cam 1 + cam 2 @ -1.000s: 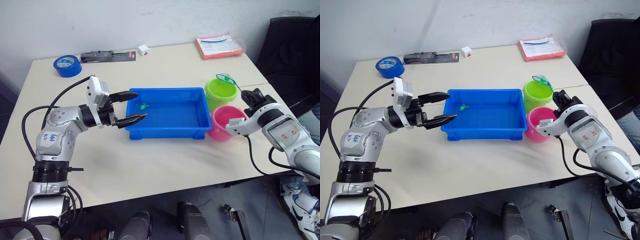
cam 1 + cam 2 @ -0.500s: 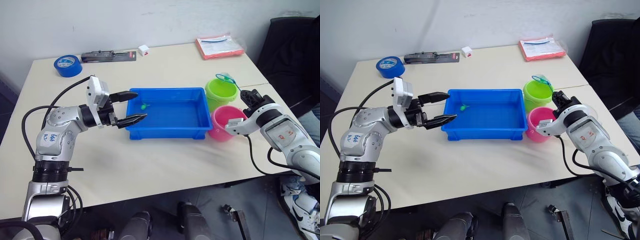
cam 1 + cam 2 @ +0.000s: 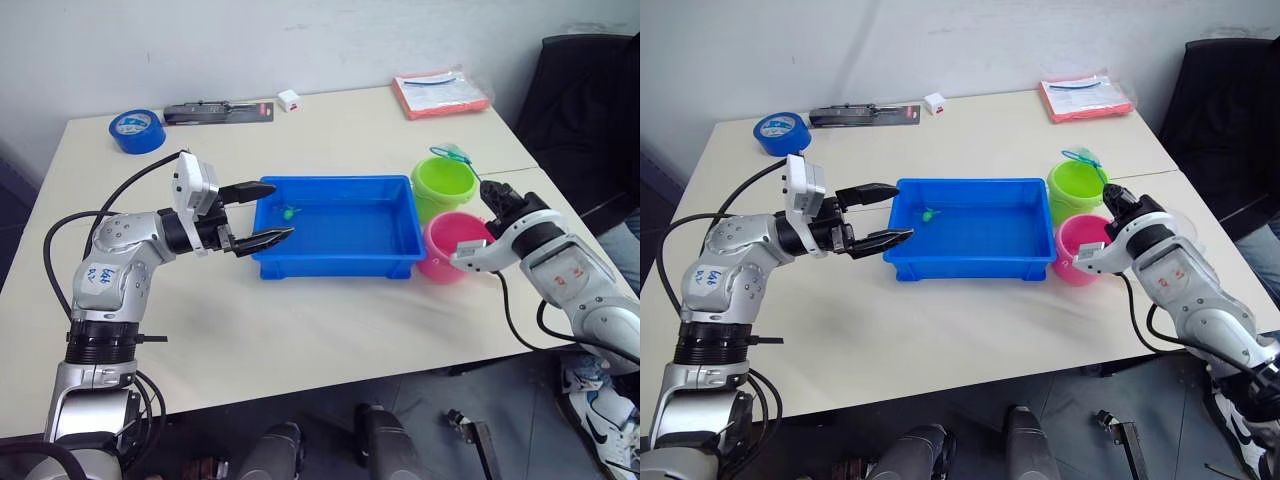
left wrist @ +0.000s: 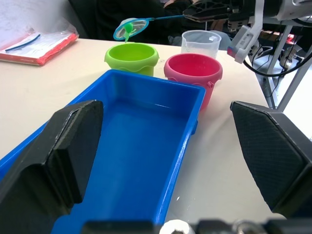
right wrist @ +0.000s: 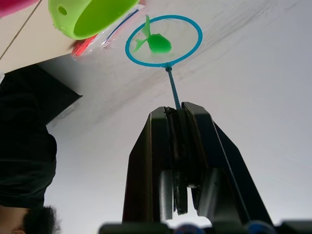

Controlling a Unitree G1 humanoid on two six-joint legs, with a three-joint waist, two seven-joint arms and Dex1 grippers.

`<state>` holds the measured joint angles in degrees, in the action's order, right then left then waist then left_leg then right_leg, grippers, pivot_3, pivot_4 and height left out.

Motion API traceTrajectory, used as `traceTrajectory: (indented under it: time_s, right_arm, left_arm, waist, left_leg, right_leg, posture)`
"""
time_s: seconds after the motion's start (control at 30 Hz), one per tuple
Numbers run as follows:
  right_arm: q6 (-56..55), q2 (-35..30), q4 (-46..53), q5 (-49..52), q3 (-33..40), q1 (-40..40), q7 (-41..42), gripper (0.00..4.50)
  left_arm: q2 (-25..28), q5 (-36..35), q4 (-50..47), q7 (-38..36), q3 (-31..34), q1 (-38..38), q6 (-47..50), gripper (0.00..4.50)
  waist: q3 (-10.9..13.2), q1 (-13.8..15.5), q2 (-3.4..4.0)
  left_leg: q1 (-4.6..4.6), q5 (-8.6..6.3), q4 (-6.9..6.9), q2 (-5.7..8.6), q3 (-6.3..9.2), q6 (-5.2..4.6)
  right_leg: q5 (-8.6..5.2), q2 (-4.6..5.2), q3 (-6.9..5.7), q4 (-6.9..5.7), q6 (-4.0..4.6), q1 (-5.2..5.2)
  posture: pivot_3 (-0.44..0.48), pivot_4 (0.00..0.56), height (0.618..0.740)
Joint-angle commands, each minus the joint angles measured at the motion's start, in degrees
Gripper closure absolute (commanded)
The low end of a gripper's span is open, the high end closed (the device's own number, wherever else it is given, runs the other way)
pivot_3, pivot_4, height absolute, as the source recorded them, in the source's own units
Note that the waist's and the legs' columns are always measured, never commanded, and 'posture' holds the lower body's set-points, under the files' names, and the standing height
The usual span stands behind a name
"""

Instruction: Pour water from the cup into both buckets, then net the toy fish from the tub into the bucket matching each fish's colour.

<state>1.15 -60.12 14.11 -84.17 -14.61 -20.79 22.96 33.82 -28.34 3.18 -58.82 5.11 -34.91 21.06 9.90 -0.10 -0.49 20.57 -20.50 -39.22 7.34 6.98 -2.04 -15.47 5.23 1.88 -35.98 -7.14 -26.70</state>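
Note:
The blue tub (image 3: 405, 215) sits mid-table with a green toy fish (image 3: 289, 211) in its left end. Right of it stand the lime green bucket (image 3: 443, 185) and, nearer, the pink bucket (image 3: 450, 247). My right gripper (image 3: 492, 192) is shut on the net's thin handle. The net (image 3: 452, 153) hovers over the green bucket's far rim, and another green fish (image 5: 157, 43) lies in its mesh. My left gripper (image 3: 284, 208) is open at the tub's left end, holding nothing. The clear cup (image 4: 200, 41) stands just beyond the pink bucket in the left wrist view.
At the table's far left lies a blue tape roll (image 3: 134, 131), with a black packaged tool (image 3: 217, 112) and a small white box (image 3: 288, 99) beside it. A red folder (image 3: 438, 92) lies at the far right. A black chair (image 3: 590, 100) stands off the table's right side.
My right wrist has shifted slightly, and the net hoop stays over the green bucket with the fish in it. The left arm has not moved.

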Motion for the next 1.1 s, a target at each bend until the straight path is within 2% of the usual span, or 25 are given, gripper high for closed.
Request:
traceTrajectory:
  time_s: [0.03,0.43,0.5,0.57,0.73,0.83,0.93,1.03,1.1]
  right_arm:
    - [1.3,-0.46,2.0,-2.87,3.35,0.73,-2.27,3.72]
    - [0.92,1.3,1.36,-1.04,5.05,1.04,-1.1,3.72]
    - [1.39,3.34,2.54,2.36,5.8,-0.42,1.45,3.72]
    - [2.0,8.15,4.0,10.17,7.07,-2.99,5.27,3.72]
    - [7.78,16.39,5.37,25.93,10.75,-9.15,18.5,3.72]
    - [15.59,22.19,6.55,36.28,13.13,-13.81,27.34,3.72]
    - [29.75,27.88,6.23,43.91,15.14,-17.95,36.06,3.72]
    - [53.29,35.1,4.29,49.71,17.03,-25.06,40.43,3.72]
    - [62.03,36.25,3.71,52.83,16.89,-27.45,41.23,3.72]
  left_arm:
    - [-0.14,-0.04,-0.55,-0.04,0.22,-0.5,-0.73,0.0]
    - [-0.4,-0.05,-0.81,0.17,0.18,-0.34,-0.48,0.0]
    - [-0.13,-0.28,-0.97,0.22,0.57,-0.11,-0.2,0.0]
    - [0.58,-0.41,-1.16,0.49,1.36,0.46,0.15,0.0]
    - [2.82,-0.32,-1.78,2.14,3.56,1.97,1.59,0.0]
    - [4.82,-0.74,-2.32,3.17,5.58,2.91,2.46,0.0]
    - [6.9,-0.8,-2.96,4.42,7.46,4.01,3.72,0.0]
    - [8.25,-0.67,-4.72,8.14,8.59,5.4,7.9,0.0]
    - [8.59,-1.13,-6.4,10.1,9.23,6.28,10.18,0.0]
  waist:
    - [0.0,-0.01,0.0]
    - [0.0,-0.03,0.0]
    - [0.0,-0.05,-0.01]
    - [0.0,-0.23,-0.01]
    - [-0.01,-0.45,-0.01]
    - [-0.01,-0.49,-0.02]
    - [-0.02,-0.59,-0.02]
    - [-0.02,-0.72,-0.01]
    - [-0.02,-0.79,0.0]
  left_leg:
    - [0.0,0.0,-0.01,0.0,-0.01,0.0]
    - [-0.02,0.0,0.0,-0.02,-0.01,0.0]
    - [-0.02,0.0,0.0,-0.02,-0.01,0.0]
    - [-0.04,0.0,0.01,-0.03,-0.03,0.01]
    - [-0.08,-0.01,0.03,-0.11,-0.01,0.03]
    - [-0.09,-0.01,0.0,-0.13,0.04,0.03]
    - [-0.09,-0.01,0.01,-0.14,0.08,0.04]
    - [-0.08,-0.02,0.0,-0.12,0.11,0.03]
    - [-0.08,-0.01,0.0,-0.11,0.11,0.03]
  right_leg:
    - [0.0,0.0,0.01,-0.01,0.0,0.0]
    - [0.0,-0.02,0.01,-0.02,0.0,0.0]
    - [0.0,-0.02,0.01,-0.01,0.0,0.0]
    - [0.0,-0.02,0.03,-0.02,0.0,0.02]
    - [0.0,-0.09,0.02,0.0,0.0,0.04]
    - [0.0,-0.11,0.0,0.01,0.0,0.08]
    - [0.0,-0.11,-0.03,0.03,0.0,0.09]
    - [0.0,-0.1,-0.03,-0.01,0.01,0.09]
    - [0.0,-0.08,-0.02,-0.03,0.01,0.08]
  posture:
    - [0.0,0.15,0.74]
    - [0.0,0.15,0.74]
    - [0.0,0.15,0.74]
    - [0.0,0.15,0.74]
    - [0.0,0.15,0.74]
    - [0.0,0.15,0.74]
    - [0.0,0.15,0.74]
    - [0.0,0.15,0.74]
    - [0.0,0.15,0.74]
